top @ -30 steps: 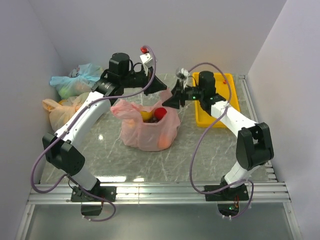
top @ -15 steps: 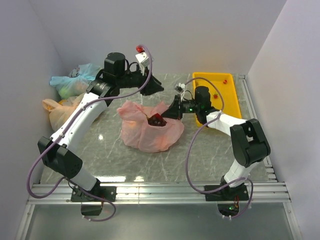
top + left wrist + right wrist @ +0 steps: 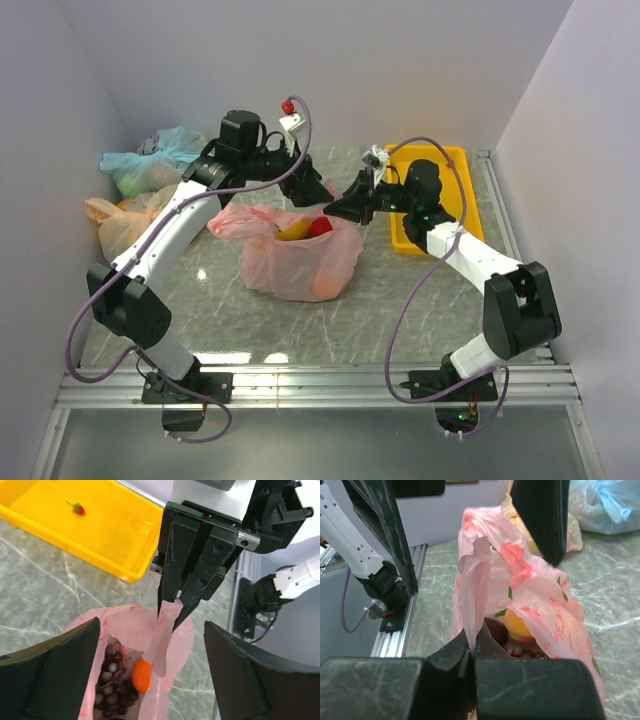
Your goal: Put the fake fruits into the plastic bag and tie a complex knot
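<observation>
The salmon-pink plastic bag [image 3: 300,262] stands mid-table with its mouth up. Inside it I see a dark purple grape bunch [image 3: 111,680], an orange ball [image 3: 142,676], a yellow fruit [image 3: 519,625] and a red one [image 3: 320,227]. My right gripper [image 3: 472,647] is shut on a strip of the bag's rim and holds it up at the bag's right side [image 3: 347,207]. My left gripper [image 3: 151,625] hangs over the bag's mouth [image 3: 310,190], jaws wide open on either side of that strip, touching nothing.
A yellow tray [image 3: 452,205] with a tiny red item [image 3: 78,509] lies at the back right. A blue-green tied bag [image 3: 150,160] and a pale peach tied bag [image 3: 125,222] sit at the back left, by the wall.
My left gripper has opened and let go of the bag. My right gripper dipped to the bag's rim, shut on it and lifted it, so the bag stands taller again.
</observation>
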